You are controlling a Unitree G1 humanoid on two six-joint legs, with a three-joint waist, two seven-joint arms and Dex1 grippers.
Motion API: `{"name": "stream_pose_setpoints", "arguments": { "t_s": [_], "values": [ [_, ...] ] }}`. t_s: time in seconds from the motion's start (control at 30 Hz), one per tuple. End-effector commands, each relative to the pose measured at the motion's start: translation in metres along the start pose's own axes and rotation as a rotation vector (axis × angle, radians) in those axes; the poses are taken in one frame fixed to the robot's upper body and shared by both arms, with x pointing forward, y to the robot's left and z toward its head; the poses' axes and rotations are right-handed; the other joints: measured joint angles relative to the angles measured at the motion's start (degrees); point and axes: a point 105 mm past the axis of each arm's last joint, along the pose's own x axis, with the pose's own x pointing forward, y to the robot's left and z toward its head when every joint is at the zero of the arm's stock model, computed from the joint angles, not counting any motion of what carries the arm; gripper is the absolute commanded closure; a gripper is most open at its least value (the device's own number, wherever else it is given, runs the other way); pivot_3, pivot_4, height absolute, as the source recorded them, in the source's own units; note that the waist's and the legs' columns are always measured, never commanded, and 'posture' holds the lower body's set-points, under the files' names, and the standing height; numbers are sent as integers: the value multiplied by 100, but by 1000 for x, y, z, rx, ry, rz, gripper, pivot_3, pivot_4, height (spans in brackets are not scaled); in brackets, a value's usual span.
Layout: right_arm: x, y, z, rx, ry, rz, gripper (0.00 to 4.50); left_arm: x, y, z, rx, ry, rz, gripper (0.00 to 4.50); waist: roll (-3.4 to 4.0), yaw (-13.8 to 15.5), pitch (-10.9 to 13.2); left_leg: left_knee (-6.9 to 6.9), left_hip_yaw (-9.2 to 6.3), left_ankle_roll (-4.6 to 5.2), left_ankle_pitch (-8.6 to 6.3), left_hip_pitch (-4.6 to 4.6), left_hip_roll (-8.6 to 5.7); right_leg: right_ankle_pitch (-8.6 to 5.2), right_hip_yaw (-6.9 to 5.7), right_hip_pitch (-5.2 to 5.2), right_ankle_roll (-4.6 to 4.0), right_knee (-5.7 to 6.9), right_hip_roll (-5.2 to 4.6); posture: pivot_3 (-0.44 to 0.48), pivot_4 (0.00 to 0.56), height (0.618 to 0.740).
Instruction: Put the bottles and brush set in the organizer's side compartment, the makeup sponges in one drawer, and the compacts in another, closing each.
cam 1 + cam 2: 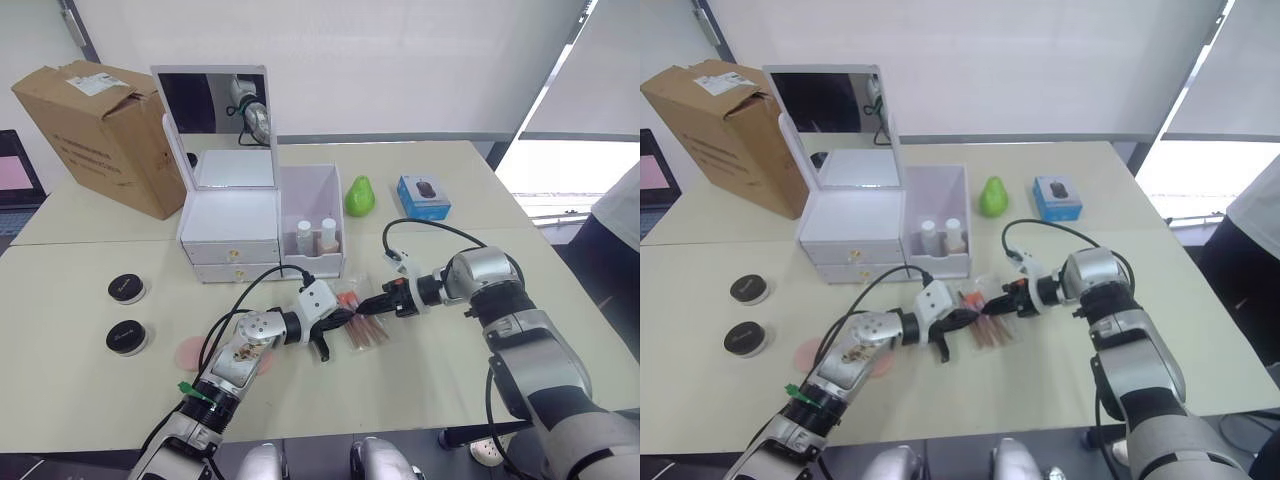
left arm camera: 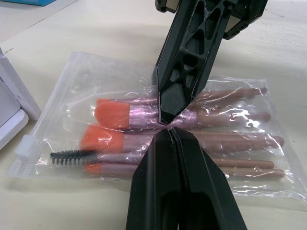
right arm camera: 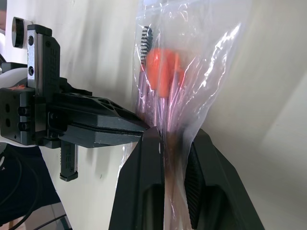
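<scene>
**Operator:** Gripping of the brush set (image 1: 364,322) is to be confirmed. What is held, and where is it located?

**Technician:** The pouch is located at lower centre of the left eye view, on the table (image 1: 480,250), just in front of the organizer (image 1: 262,230). The right gripper (image 3: 165,143) is closed on the pouch; plastic is seen pinched between its fingers in the right wrist view. The left gripper (image 2: 165,125) is closed to a point at the pouch's middle; whether film is caught there cannot be told.

**Operator:** How is the step best performed?

**Technician:** A single firm hold is advised, probably the right one. The pouch is then raised, turned upright and lowered narrow end first into the side compartment (image 1: 312,222).

**Operator:** Which edges and clearances are to be observed?

**Technician:** The bottles (image 1: 316,236) are already standing in the compartment's front half, so the open room behind them is preferred. Its rim must be cleared by the pouch. The mirror lid (image 1: 215,125) stands upright at upper left. Open table is available to the right, toward the green pear (image 1: 359,195).
</scene>
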Motion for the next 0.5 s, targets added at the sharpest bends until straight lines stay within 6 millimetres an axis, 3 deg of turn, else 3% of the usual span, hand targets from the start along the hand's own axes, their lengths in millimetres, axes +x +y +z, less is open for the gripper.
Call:
{"name": "stream_pose_setpoints", "arguments": {
  "t_s": [0.03, 0.1, 0.2, 0.4, 0.5],
  "values": [
    [3, 4, 1, 5, -3, 24, 4260, -1, -5, -18, -20, 70, -13, 4500, 0, 0, 0, 0, 0, 0, 0, 0, 0, 0, 0, 0, 0, 0, 0, 0, 150, 740],
    [1, 6, 6, 2, -25, 35, 4260, -2, -3, -17, -20, 69, -5, 4500, 1, 0, 1, 0, 0, 0, 0, -1, 0, 0, 0, 0, 0, 0, 0, 0, 150, 740],
    [-8, 10, 17, 9, -77, 55, 4260, -10, 4, 0, -74, -14, 21, 4500, 6, -1, 6, 0, 0, 0, 0, -2, 0, 0, 0, -2, 0, -1, 0, 0, 150, 740],
    [-29, 13, 26, 5, -147, 74, 4260, -52, -8, 37, -193, -167, -60, 2962, 26, -10, 31, -5, -1, 0, 0, -19, 0, 1, 3, -27, 0, 2, 1, 0, 150, 740],
    [-46, 23, 24, -46, -182, 98, 4260, -98, -16, 54, -237, -211, -74, 2017, 23, -16, 38, -6, -2, 0, 0, -18, -1, -1, 6, -28, 4, -1, 1, 0, 150, 740]
  ]
}}
